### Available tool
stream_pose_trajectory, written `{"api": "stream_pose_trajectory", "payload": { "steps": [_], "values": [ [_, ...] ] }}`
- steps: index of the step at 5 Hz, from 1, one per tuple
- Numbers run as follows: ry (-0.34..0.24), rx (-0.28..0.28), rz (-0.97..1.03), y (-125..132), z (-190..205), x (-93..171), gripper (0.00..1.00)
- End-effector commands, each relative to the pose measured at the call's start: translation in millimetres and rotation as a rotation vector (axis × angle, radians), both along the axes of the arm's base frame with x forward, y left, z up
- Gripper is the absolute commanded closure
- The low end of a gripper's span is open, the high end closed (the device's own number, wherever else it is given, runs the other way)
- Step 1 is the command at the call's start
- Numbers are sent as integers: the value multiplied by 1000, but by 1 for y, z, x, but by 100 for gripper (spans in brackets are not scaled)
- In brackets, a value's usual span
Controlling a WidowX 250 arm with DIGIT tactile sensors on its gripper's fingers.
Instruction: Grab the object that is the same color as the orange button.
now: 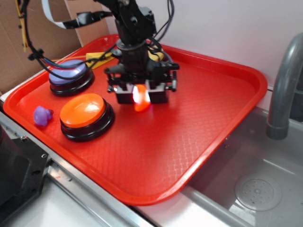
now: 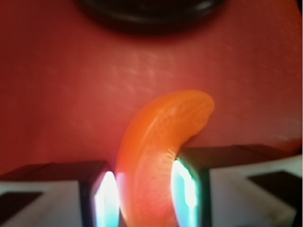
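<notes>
The small orange crescent object (image 1: 141,99) (image 2: 158,151) sits between my gripper's (image 1: 140,96) (image 2: 144,194) two glowing pads, which press it on both sides. Its curved tip sticks out ahead of the fingers over the red tray (image 1: 199,118) (image 2: 57,94). The gripper hangs just above the tray's middle, shut on the object. The orange button (image 1: 83,111), glossy dome on a black base, stands to the left near the front edge of the tray. A button's black base (image 2: 149,12) shows at the top of the wrist view.
A purple-topped button (image 1: 70,74) stands at the back left of the tray, a purple lump (image 1: 42,115) at the left edge, a yellow piece (image 1: 98,57) behind the arm. A grey sink (image 1: 255,189) and faucet (image 1: 284,90) lie to the right.
</notes>
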State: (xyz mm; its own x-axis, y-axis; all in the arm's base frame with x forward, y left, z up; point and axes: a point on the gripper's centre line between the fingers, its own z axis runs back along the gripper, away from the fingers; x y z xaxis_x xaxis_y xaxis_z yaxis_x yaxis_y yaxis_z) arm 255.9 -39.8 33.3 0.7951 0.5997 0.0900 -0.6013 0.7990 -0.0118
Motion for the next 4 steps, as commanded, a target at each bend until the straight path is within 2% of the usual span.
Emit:
{"api": "stream_pose_trajectory", "payload": {
  "steps": [1,2,3,4],
  "values": [
    [-9,-42,-443,12,102,19,100],
    [49,-69,-622,14,121,24,100],
    [43,-89,-684,12,127,29,100],
    [67,-78,-721,12,128,27,100]
  ]
}}
